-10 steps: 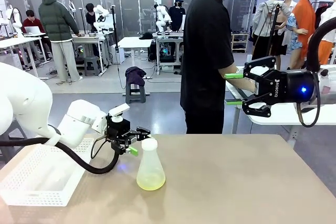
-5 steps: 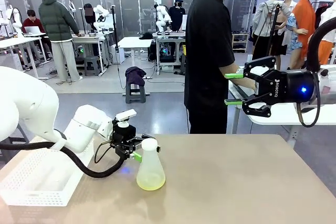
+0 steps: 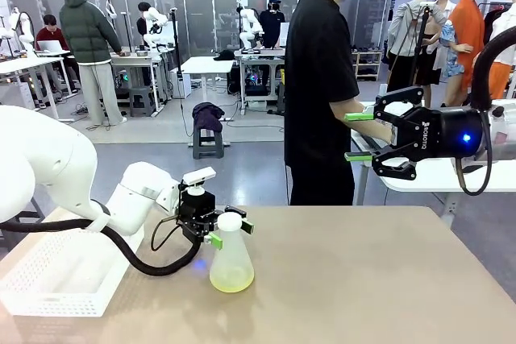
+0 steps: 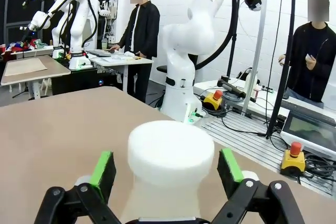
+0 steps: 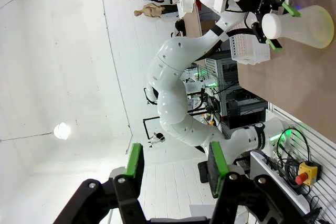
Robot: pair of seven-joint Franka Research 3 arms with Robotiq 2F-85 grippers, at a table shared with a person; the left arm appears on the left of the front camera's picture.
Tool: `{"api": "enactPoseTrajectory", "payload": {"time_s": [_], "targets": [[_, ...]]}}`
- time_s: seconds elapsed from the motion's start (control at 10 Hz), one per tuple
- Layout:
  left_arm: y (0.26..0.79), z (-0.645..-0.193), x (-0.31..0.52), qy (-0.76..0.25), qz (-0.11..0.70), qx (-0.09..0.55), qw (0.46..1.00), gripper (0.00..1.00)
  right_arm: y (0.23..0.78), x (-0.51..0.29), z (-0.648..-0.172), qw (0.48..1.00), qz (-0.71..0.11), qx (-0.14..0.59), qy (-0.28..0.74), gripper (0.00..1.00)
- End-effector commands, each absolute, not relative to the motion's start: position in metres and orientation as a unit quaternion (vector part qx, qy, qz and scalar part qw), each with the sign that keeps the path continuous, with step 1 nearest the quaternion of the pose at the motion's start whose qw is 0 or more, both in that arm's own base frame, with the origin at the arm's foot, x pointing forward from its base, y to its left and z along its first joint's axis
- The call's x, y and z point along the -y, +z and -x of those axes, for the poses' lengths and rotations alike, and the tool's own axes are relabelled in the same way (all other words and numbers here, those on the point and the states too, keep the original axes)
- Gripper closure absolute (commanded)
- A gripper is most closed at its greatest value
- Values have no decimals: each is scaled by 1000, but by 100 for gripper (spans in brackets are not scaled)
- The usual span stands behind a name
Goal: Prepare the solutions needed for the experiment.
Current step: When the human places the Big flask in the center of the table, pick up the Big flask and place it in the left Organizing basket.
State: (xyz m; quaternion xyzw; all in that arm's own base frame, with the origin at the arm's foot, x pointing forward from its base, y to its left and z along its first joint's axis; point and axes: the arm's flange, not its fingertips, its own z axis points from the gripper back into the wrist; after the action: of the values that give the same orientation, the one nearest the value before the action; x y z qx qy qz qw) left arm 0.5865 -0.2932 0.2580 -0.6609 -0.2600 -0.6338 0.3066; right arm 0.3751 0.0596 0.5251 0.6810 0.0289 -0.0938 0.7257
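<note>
A frosted conical flask with a white cap stands upright on the tan table, left of middle. The solutions show as a pale yellow-green tint in its base. My left gripper reaches in from the left and straddles the flask's neck just under the cap. In the left wrist view the cap sits between the green pads with a gap on each side, so the gripper is open. My right gripper hangs open and holds nothing, high at the right. The right wrist view shows the flask far off.
A white perforated tray lies at the table's left front. A person in black stands at the far edge, beside a white side table on the right. The tan tabletop stretches bare to the right of the flask.
My left gripper has moved right until its fingers straddle the flask's neck, and its jaws have narrowed a little. The right arm has not moved.
</note>
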Motion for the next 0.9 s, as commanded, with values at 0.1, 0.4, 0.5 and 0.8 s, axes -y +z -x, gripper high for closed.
{"api": "enactPoseTrajectory", "payload": {"time_s": [0.1, 0.4, 0.5, 0.8], "targets": [[256, -601, 293, -612, 686, 255, 301, 9, 526, -60, -375, 723, -684, -29, -93, 37], [255, -601, 297, -614, 685, 249, 305, 27, 526, -60, -375, 723, -684, -29, -93, 37], [255, -602, 296, -613, 686, 244, 306, 28, 526, -60, -375, 723, -684, -29, -93, 37], [263, -601, 294, -617, 677, 244, 318, 47, 526, -60, -375, 723, -684, -29, -93, 37]]}}
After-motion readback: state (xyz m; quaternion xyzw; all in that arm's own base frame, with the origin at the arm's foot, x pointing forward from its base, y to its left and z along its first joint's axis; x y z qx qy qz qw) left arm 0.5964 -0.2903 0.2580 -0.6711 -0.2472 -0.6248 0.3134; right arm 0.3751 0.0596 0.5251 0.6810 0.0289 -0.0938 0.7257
